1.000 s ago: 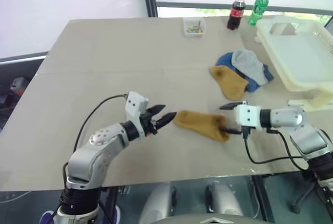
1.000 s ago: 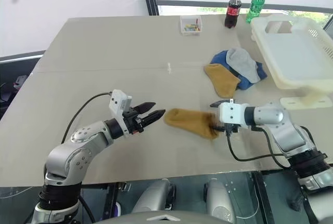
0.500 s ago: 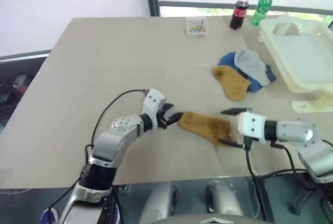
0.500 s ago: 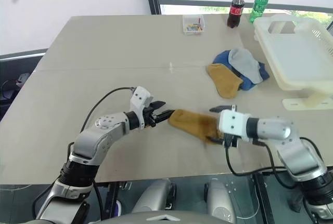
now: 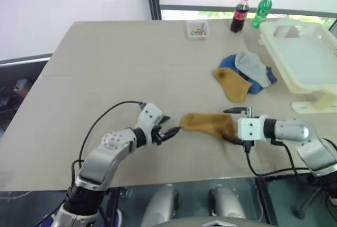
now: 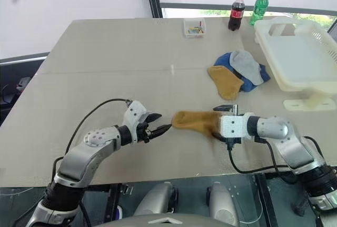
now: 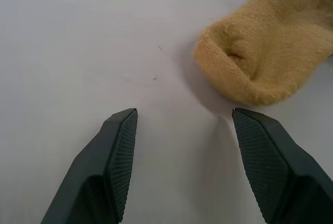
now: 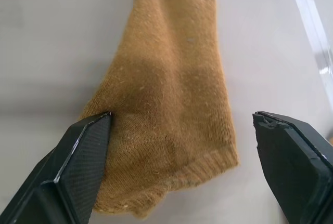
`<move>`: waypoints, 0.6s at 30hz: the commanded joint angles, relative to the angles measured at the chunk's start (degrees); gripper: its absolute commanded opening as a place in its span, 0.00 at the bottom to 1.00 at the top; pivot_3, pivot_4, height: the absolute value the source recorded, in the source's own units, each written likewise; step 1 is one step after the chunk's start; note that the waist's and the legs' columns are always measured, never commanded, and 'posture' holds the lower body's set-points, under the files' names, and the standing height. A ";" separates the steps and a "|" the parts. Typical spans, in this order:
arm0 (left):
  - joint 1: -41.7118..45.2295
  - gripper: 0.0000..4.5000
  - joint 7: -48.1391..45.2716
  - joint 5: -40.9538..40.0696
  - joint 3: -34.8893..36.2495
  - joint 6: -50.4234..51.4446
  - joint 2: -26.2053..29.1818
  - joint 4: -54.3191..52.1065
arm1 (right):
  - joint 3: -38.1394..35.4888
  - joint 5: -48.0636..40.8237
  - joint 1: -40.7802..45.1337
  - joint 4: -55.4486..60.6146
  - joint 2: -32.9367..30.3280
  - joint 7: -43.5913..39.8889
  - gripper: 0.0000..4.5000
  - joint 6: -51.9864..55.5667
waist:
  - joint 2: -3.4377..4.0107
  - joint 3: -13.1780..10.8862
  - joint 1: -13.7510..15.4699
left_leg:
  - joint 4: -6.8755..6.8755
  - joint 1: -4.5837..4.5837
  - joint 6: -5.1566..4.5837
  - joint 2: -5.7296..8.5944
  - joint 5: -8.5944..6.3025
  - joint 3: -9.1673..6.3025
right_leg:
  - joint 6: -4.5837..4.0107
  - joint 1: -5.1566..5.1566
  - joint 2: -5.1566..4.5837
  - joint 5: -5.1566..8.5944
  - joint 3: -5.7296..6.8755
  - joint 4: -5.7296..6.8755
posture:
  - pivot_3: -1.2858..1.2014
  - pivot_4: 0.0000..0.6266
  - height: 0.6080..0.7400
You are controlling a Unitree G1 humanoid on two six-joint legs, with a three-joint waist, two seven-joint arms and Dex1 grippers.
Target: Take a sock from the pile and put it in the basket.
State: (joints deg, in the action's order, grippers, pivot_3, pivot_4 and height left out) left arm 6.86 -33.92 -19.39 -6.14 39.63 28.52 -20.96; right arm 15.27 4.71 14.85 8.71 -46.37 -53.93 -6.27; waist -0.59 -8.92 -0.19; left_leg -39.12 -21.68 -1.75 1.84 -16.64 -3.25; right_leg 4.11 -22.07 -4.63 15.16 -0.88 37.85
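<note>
A mustard-yellow sock [image 5: 207, 124] lies flat on the table between my two grippers, apart from the pile. My left gripper [image 5: 171, 130] is open, low over the table, just short of the sock's rounded end [image 7: 268, 60]. My right gripper [image 5: 233, 126] is open with its fingers on either side of the sock's other end [image 8: 171, 120]; one finger [image 8: 86, 151] touches the fabric. The pile [image 5: 246, 75] of blue, pale grey and mustard socks sits further back on the right. The cream-white basket [image 5: 295, 86] stands at the table's far right.
A small clear box [image 5: 197, 28], a cola bottle [image 5: 239, 12] and a green bottle [image 5: 262, 8] stand along the back edge. A cream plastic piece [image 5: 316, 104] lies in front of the basket. The table's front edge runs just below both grippers.
My left gripper has sunk toward the table and rolled a little, staying at the sock's end. The right gripper still straddles the other end.
</note>
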 commanded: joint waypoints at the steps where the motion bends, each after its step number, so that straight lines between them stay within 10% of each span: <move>1: -1.75 0.69 1.52 -2.62 4.33 -0.19 -1.90 -1.67 | 1.08 0.70 0.03 -3.26 -1.07 -2.86 0.99 -3.86 | 0.00 0.00 0.00 | 0.00 0.00 0.01 0.00 0.00 0.01 | 0.00 0.00 0.00 0.00 -0.01 0.00 | 0.52 0.24 1.00; 18: 12.61 0.69 -7.09 2.36 -7.07 -4.86 -4.58 15.59 | -0.88 1.30 -0.42 -4.43 0.02 -0.85 0.99 -5.85 | -0.01 -0.02 0.79 | 0.01 -0.08 0.14 0.04 0.08 -0.08 | -0.01 -0.02 0.04 0.00 0.18 -0.08 | 0.52 0.24 1.00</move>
State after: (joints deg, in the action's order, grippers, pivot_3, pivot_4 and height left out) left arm 19.30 -40.50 -18.72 -11.51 34.57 23.28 -6.04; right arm 14.67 4.34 15.51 4.61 -46.33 -55.24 -13.60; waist -0.61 -8.94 0.60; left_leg -39.11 -21.75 -1.61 1.88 -16.56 -3.33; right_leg 4.11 -22.07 -4.59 15.16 -0.69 37.77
